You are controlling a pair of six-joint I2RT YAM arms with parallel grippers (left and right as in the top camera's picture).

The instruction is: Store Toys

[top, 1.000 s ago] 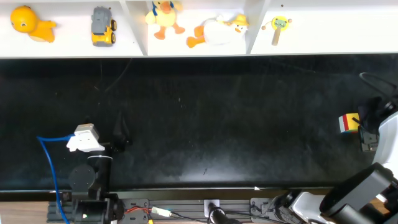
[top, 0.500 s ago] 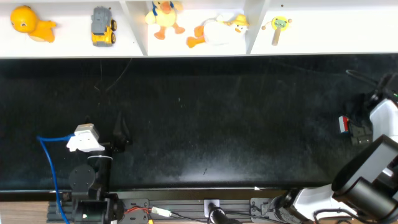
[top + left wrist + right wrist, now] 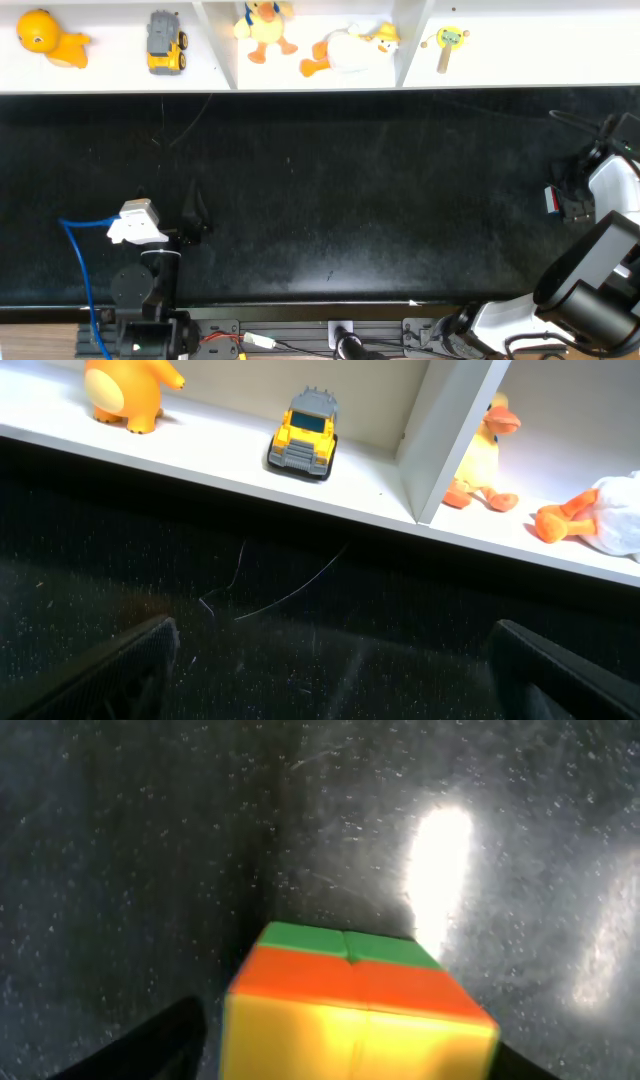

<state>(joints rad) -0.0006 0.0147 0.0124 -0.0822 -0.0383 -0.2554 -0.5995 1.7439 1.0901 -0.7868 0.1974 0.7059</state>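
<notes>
The right gripper (image 3: 571, 206) is closing its 2 fingers on the sides of the multicoloured puzzle cube (image 3: 352, 1005) at the right edge of the black table (image 3: 350, 190), while the left gripper (image 3: 340, 695) gapes wide, holding nothing.

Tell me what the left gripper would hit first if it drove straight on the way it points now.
Probably the front edge of the white shelf, near the yellow toy truck. Ahead of the left gripper, the black table mat looks free, though depth is unclear.
</notes>
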